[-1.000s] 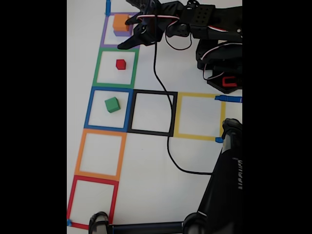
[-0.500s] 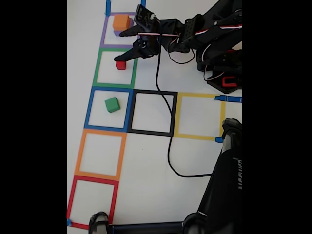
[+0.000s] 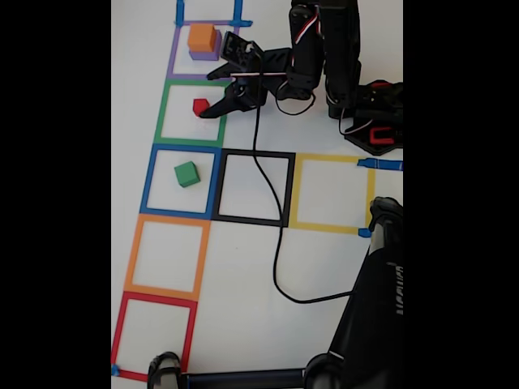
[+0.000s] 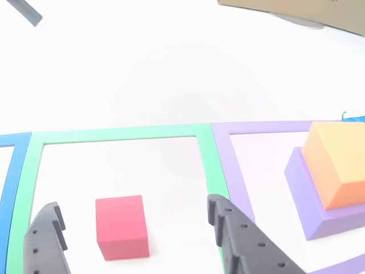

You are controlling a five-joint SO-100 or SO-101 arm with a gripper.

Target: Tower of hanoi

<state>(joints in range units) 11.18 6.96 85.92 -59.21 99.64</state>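
An orange cube (image 3: 202, 36) sits stacked on a purple cube (image 3: 205, 55) inside the purple tape square at the top. Below it, a small red cube (image 3: 200, 106) lies in the green tape square, and a green cube (image 3: 186, 173) lies in the blue one. My gripper (image 3: 208, 96) reaches in from the right, open, one finger on each side of the red cube. In the other view the red cube (image 4: 121, 227) sits between the two dark fingers (image 4: 239, 240) without touching them; the gripper (image 4: 131, 204) is open. The orange cube (image 4: 339, 165) and purple cube (image 4: 305, 200) stand to the right.
Black (image 3: 289, 188), yellow (image 3: 297, 193), orange (image 3: 165, 290) and red (image 3: 154, 299) tape squares hold nothing. A black cable (image 3: 277, 251) trails from the gripper across the black square. The arm's base (image 3: 371, 113) stands top right; a dark stand (image 3: 373, 308) fills the bottom right corner.
The gripper has moved from beside the orange and purple stack down to the green square and now brackets the red cube. The arm has drawn up more upright.
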